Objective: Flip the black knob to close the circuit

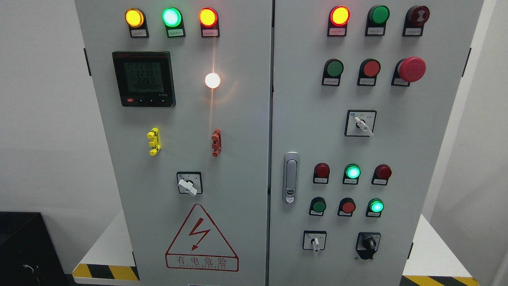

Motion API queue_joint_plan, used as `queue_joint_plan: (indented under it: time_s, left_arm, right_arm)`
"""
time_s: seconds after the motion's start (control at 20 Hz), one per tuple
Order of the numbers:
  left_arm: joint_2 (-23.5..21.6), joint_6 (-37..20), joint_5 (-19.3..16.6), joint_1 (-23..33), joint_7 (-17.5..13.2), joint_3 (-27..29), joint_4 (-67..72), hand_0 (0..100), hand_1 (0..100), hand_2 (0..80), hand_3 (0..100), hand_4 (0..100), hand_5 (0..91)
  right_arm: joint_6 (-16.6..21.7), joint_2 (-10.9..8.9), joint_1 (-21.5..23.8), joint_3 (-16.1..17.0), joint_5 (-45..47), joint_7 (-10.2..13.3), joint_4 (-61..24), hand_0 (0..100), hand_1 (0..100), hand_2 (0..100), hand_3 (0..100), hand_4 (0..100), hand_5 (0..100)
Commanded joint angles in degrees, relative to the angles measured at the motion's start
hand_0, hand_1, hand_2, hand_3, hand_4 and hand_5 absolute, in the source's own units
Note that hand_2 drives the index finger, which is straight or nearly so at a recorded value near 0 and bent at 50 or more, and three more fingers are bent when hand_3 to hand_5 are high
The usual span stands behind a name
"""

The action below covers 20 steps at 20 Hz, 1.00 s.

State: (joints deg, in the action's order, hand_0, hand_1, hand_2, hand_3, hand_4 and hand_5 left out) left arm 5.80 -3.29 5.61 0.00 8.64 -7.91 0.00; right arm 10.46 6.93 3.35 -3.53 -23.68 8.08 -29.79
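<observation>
Knob waits low on right door

Black knob (369, 243) sits at the lower right of the grey cabinet's right-hand door (397, 151), below a lit green light, with bare panel beside it. Neither robot hand shows, so finger state cannot be told. White walls (43, 119) flank the cabinet; hazard striping (105, 272) marks its base.

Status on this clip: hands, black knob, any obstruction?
Both hands out of view. Black knob at lower right of right cabinet door, untouched. Nothing in front of it.
</observation>
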Motion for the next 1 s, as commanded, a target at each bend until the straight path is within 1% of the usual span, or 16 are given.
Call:
queue_joint_plan:
  time_s: [0.0, 0.05, 0.1, 0.15, 0.25, 0.3, 0.4, 0.6, 0.65, 0.7, 0.75, 0.85, 0.9, 0.95]
  left_arm:
    - [0.00, 0.04, -0.08, 1.32, -0.03, 0.00, -1.76, 12, 56, 0.0, 0, 0, 0.0]
    - [0.00, 0.04, 0.01, 1.32, -0.03, 0.00, -1.67, 12, 56, 0.0, 0, 0, 0.0]
    - [0.00, 0.04, 0.01, 1.32, -0.03, 0.00, -1.76, 12, 56, 0.0, 0, 0, 0.0]
    - [0.00, 0.04, 0.01, 1.32, -0.03, 0.00, -1.76, 12, 56, 0.0, 0, 0, 0.0]
    - [0.00, 0.04, 0.01, 1.32, -0.03, 0.00, -1.67, 12, 56, 0.0, 0, 0, 0.0]
    - [0.00, 0.04, 0.01, 1.32, -0.03, 0.00, -1.76, 12, 56, 0.0, 0, 0, 0.0]
    - [0.00, 0.04, 0.01, 1.32, -0.03, 0.00, -1.76, 12, 56, 0.0, 0, 0, 0.0]
    - [0.00, 0.04, 0.01, 1.32, -0.03, 0.00, -1.76, 12, 56, 0.0, 0, 0, 0.0]
    - [0.00, 0.04, 0.01, 1.32, -0.03, 0.00, -1.76, 12, 56, 0.0, 0, 0, 0.0]
    - [0.00, 0.04, 0.01, 1.32, -0.03, 0.00, -1.67, 12, 56, 0.0, 0, 0, 0.0]
    - [0.00, 0.04, -0.07, 1.32, -0.03, 0.00, -1.67, 12, 56, 0.0, 0, 0, 0.0]
    - [0.00, 0.04, 0.01, 1.32, -0.03, 0.00, -1.76, 12, 56, 0.0, 0, 0, 0.0]
    - [0.00, 0.04, 0.01, 1.32, -0.03, 0.00, -1.76, 12, 56, 0.0, 0, 0, 0.0]
    - [0.00, 0.04, 0.01, 1.32, -0.03, 0.00, -1.76, 12, 56, 0.0, 0, 0, 0.0]
  right_arm:
    - [-0.26, 0.19, 1.04, -0.42, -8.21, 2.11, -14.33, 0, 13, 23, 41, 33, 20]
    - [-0.35, 0.19, 1.13, -0.33, -9.18, 2.81, -15.38, 0, 13, 23, 42, 34, 21]
    - [-0.44, 0.19, 1.30, -0.25, -10.06, 3.60, -16.52, 0, 14, 25, 47, 38, 27]
    - [-0.61, 0.19, 1.39, -0.16, -11.11, 4.48, -17.93, 0, 14, 26, 49, 40, 29]
    - [-1.40, 0.19, 1.65, 0.02, -13.74, 6.50, -21.09, 0, 14, 35, 60, 52, 44]
    - [-2.10, 0.19, 2.35, 0.11, -15.06, 7.20, -23.02, 0, 14, 36, 61, 53, 46]
    - [-2.81, 0.19, 2.71, 0.11, -16.74, 7.47, -26.10, 0, 14, 43, 67, 58, 53]
    - [-3.43, 0.19, 3.24, 0.46, -19.11, 7.74, -29.53, 0, 14, 50, 73, 64, 61]
    - [-3.78, 0.19, 3.24, 0.55, -19.47, 8.00, -30.24, 0, 14, 53, 74, 65, 64]
    - [-4.04, 0.19, 3.24, 0.89, -20.25, 8.61, -30.85, 0, 14, 56, 77, 68, 69]
    - [-4.04, 0.19, 3.24, 1.16, -21.57, 9.14, -31.21, 0, 15, 57, 77, 69, 71]
    - [-4.13, 0.19, 3.15, 2.47, -24.55, 9.76, -32.35, 0, 17, 64, 85, 78, 90]
    - [-4.13, 0.19, 3.15, 2.83, -25.61, 9.67, -33.31, 0, 17, 65, 85, 79, 92]
    - [-4.39, 0.19, 3.15, 2.92, -26.06, 9.67, -34.28, 0, 17, 66, 88, 81, 95]
